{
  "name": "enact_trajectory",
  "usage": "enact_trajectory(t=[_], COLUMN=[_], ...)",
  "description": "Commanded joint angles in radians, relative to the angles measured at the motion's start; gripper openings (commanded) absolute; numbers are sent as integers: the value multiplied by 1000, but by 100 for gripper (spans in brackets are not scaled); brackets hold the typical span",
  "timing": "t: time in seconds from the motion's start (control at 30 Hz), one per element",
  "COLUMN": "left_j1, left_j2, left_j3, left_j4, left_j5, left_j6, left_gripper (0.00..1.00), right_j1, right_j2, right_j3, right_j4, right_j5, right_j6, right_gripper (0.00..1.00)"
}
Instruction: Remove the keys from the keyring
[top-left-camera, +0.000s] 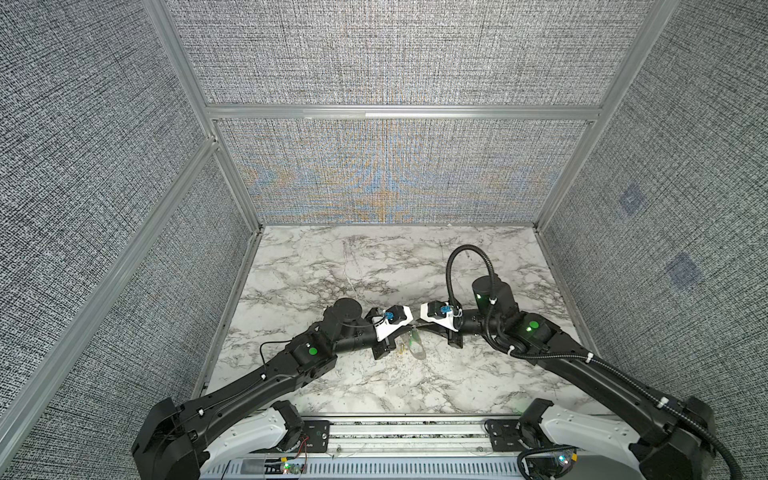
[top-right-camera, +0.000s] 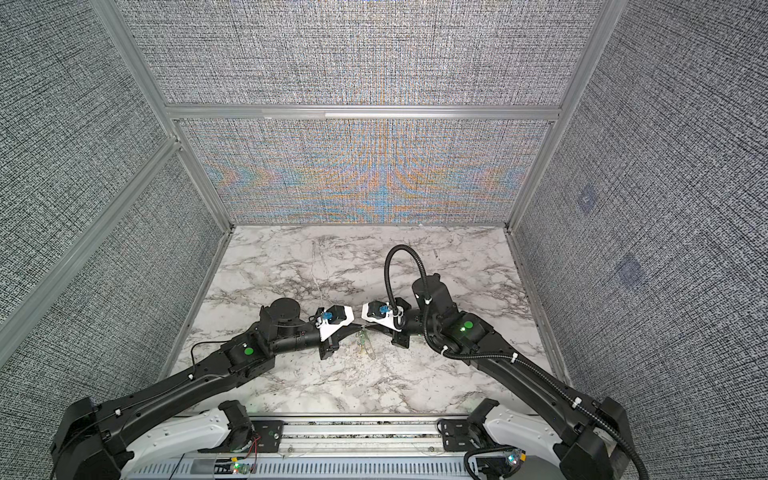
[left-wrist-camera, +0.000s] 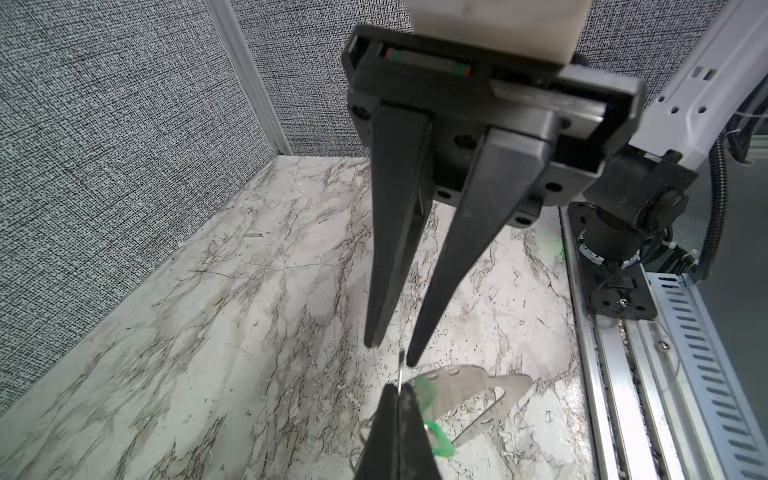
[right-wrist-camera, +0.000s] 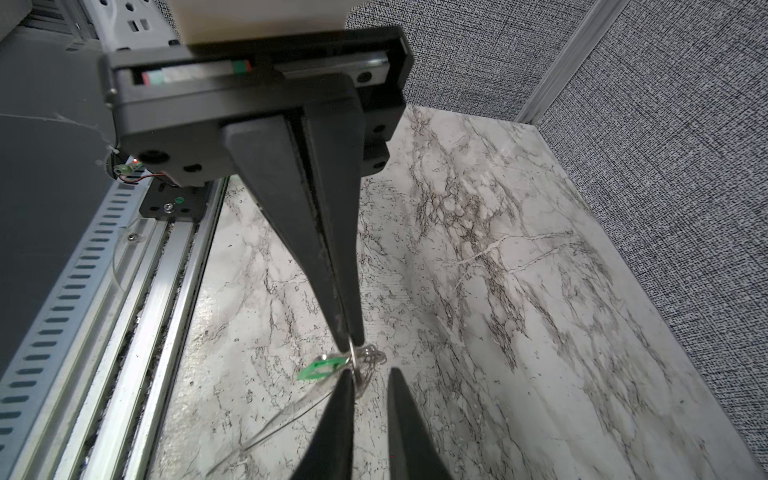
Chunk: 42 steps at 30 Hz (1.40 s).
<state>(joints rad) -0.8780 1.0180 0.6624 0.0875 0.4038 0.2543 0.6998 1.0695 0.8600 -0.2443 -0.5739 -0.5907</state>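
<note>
**Pincers Tip to Tip Above Keyring**

Just left of the keyring's (left-wrist-camera: 469, 382) upper end, left pincer (left-wrist-camera: 398, 392) clenched on a thin wire ring (left-wrist-camera: 400, 372). Keyring a flat grey loop, tilted, slung below that pinched ring over the marbled desk (top-left-camera: 374, 270), midway between both arms. Contact with the desk impossible to tell. Green-tagged key (right-wrist-camera: 322, 368) close against the keyring's upper end. Just right of the keyring, right pincer (right-wrist-camera: 370, 372) released, jaws a little apart, one fingertip (right-wrist-camera: 347, 380) right beside the wire ring, nothing grasped.
</note>
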Motion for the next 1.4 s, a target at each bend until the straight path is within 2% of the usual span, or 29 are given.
enact_trajectory(t=[0.0,0.1,0.2,0.43,0.47,0.5,0.6,0.63,0.8,0.9,1.17,1.37], left_j1=[1,1,1,1,1,1,6,8,12,13,12,12], left_j2=[5,7,9,4,-3,-15,-65,-82,-142,-141,-90,-90], left_j3=[7,8,7,0,-3,-12,-58,-77,-142,-161,-155,-171], left_j4=[11,18,16,24,26,33,74,92,137,155,177,193], left_j5=[30,35,38,19,-3,-34,-97,-113,-141,-136,-86,-94], left_j6=[11,14,17,15,8,-5,-39,-54,-114,-139,-145,-162], left_gripper=[0,0,0,0,5,20,38,40,41,41,38,45], right_j1=[1,1,1,1,1,1,2,2,4,12,29,29], right_j2=[2,13,18,31,32,31,32,31,12,8,3,14], right_j3=[6,11,14,21,20,19,7,0,-63,-91,-124,-119], right_j4=[-9,-22,-27,-42,-38,-28,23,44,200,259,328,349], right_j5=[-27,-32,-43,-51,-47,-37,-23,-24,-7,2,19,17], right_j6=[-8,-11,-14,-9,1,19,102,129,274,321,340,349], right_gripper=[14,12,4,0,0,0,0,0,0,0,0,0])
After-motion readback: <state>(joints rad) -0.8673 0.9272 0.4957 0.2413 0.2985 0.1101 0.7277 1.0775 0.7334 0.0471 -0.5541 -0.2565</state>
